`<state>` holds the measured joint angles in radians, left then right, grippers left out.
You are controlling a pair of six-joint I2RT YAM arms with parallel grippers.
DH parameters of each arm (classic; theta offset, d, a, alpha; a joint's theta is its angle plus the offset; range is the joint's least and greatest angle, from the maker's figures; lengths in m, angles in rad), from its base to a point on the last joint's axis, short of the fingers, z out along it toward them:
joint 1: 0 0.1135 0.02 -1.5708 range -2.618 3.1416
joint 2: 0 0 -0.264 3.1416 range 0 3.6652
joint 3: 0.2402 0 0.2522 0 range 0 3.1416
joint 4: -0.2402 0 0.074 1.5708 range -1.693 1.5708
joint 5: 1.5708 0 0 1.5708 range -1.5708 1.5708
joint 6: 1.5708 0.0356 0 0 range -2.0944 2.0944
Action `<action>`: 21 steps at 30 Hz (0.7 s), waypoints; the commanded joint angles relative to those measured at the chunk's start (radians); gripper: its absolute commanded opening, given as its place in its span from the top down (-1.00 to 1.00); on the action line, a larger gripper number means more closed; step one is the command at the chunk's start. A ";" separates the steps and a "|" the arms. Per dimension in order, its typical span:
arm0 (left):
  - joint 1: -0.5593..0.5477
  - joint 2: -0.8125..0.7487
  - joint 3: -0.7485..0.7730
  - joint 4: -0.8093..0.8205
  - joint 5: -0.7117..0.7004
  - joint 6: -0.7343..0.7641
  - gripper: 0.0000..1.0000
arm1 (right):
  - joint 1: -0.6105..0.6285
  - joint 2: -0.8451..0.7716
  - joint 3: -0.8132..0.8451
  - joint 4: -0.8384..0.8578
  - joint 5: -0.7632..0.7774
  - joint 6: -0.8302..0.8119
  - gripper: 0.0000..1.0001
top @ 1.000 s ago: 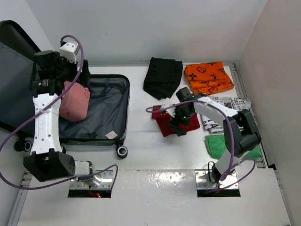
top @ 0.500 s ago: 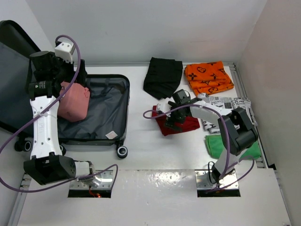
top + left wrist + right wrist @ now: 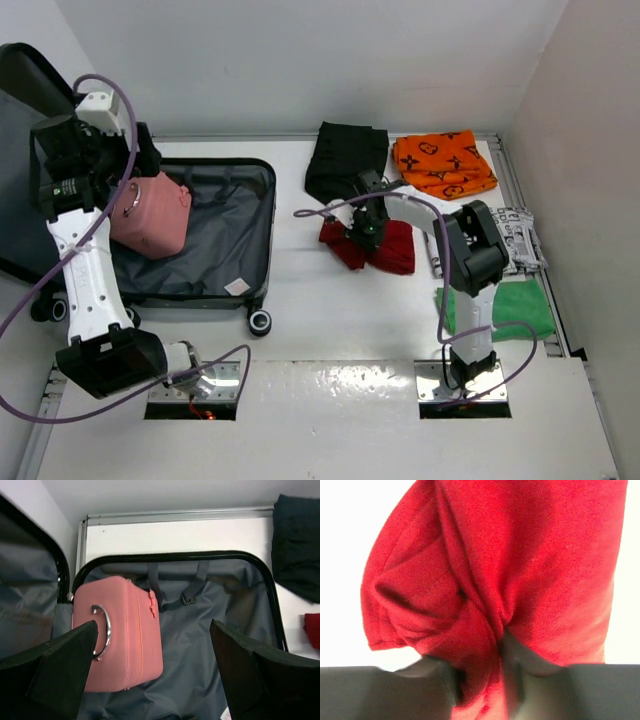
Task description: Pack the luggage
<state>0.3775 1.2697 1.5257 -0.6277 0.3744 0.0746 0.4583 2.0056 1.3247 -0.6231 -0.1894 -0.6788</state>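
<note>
The luggage [image 3: 225, 235] lies open at the left, its dark grey lining [image 3: 210, 645] showing and its lid [image 3: 25, 190] leaning out to the left. A pink handled box [image 3: 150, 215] [image 3: 125, 630] rests in its left part. My left gripper [image 3: 135, 165] [image 3: 152, 627] hangs open above the box, touching nothing. My right gripper [image 3: 362, 232] [image 3: 485, 655] is shut on a bunched fold of a red cloth [image 3: 380, 250] [image 3: 520, 555] at the table's middle. Both dark fingers [image 3: 520, 662] pinch the fabric.
A black cloth [image 3: 345, 160] and an orange patterned cloth [image 3: 443, 163] lie at the back. A white printed cloth [image 3: 505, 235] and a green cloth [image 3: 500, 310] lie at the right. The suitcase's caster [image 3: 260, 322] sticks out near the front.
My right gripper has shut on the red cloth and bunched it, shifting slightly back and left. The left arm has shifted slightly to the left, still above the pink box.
</note>
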 commanded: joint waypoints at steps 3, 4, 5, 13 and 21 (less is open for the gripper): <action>0.104 -0.016 -0.013 0.019 0.080 -0.133 -0.99 | 0.010 0.066 0.158 -0.174 -0.203 0.161 1.00; 0.121 -0.016 -0.013 0.019 0.092 -0.166 -0.99 | 0.008 0.047 0.177 -0.176 -0.235 0.218 1.00; 0.154 -0.016 -0.025 0.028 0.122 -0.182 -0.99 | 0.013 0.030 0.218 -0.158 -0.334 0.255 1.00; 0.271 -0.056 -0.044 0.065 0.191 -0.281 -0.99 | 0.066 -0.192 0.341 0.176 -0.577 0.709 1.00; 0.369 -0.085 -0.053 0.118 0.268 -0.394 -0.99 | 0.210 -0.183 0.344 0.569 -0.639 1.008 1.00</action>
<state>0.7216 1.2327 1.4811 -0.5831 0.5777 -0.2451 0.6121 1.8004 1.6463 -0.2840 -0.7441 0.1608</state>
